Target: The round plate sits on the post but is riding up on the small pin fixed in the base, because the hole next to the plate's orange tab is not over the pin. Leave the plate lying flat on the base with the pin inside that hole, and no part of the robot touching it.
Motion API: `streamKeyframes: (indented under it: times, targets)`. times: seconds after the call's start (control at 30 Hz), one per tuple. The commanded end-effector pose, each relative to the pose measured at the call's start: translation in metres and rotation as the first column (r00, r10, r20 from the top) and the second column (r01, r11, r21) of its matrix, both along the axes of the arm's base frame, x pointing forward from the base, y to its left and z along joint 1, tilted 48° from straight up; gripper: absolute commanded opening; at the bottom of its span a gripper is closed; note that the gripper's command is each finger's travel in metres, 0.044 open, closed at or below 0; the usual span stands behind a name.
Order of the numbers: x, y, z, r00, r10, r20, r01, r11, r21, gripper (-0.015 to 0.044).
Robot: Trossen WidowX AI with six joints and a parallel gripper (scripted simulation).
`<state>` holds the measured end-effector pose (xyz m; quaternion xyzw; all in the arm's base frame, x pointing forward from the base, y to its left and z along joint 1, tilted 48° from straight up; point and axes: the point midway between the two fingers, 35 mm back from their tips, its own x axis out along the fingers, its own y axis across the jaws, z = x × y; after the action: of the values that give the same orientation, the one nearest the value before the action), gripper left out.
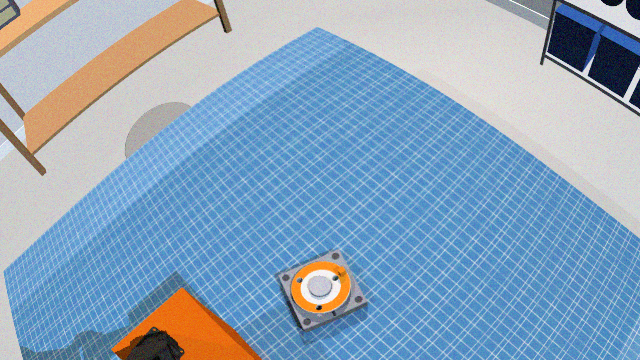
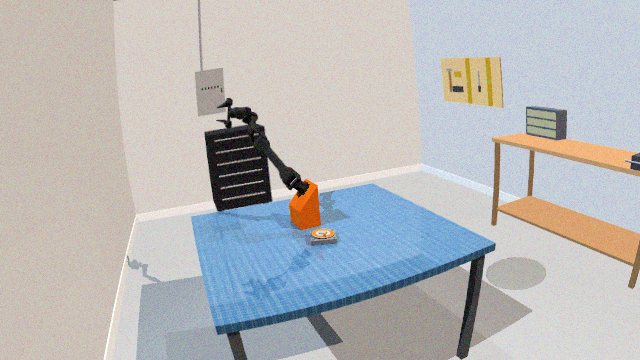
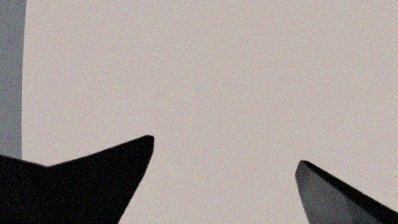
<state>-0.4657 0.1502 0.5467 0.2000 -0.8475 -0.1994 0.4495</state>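
Note:
The round plate (image 1: 302, 300) (image 2: 315, 234), an orange ring with a white middle, sits around the grey post (image 1: 320, 286) on the square grey base (image 1: 345, 262) (image 2: 324, 241). Its orange tab (image 1: 340, 271) points to the upper right in the top view, with a dark hole (image 1: 335, 278) beside it. Two more holes show, at the plate's left and bottom. A small dark mark shows on the base below the plate; I cannot tell whether it is the pin. My gripper (image 2: 219, 113) (image 3: 225, 155) is open and empty, raised high and far from the plate, touching nothing.
The orange wedge-shaped mount (image 1: 195, 325) (image 2: 309, 210) carries the black arm (image 2: 274, 159) and stands close to the base on the blue table (image 1: 400, 200) (image 2: 390, 225). A black drawer cabinet (image 2: 240, 170) stands behind the table. A wooden bench (image 2: 575, 150) stands off to the right.

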Motion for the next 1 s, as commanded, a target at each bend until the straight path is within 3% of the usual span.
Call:
streamKeyframes:
  times: [0.0,0.1,0.3,0.47,0.57,0.73,0.97]
  targets:
    - [0.0,0.005,-0.001,1.0,-0.003,0.01,0.003,1.0,-0.014,0.0374]
    - [0.004,0.078,-0.011,0.989,-0.032,0.142,0.062,0.975,-0.212,0.0295]
    - [0.024,0.149,-0.023,0.973,-0.048,0.226,0.137,0.907,-0.399,0.0137]
    - [0.066,0.244,-0.046,0.954,-0.053,0.294,0.236,0.737,-0.633,0.0006]
    - [0.087,0.279,-0.058,0.95,-0.052,0.307,0.266,0.647,-0.715,0.0]
    - [0.147,0.353,-0.089,0.952,-0.058,0.301,0.298,0.398,-0.868,0.0]
    - [0.237,0.425,-0.134,0.958,-0.12,0.262,0.271,0.066,-0.96,0.0]
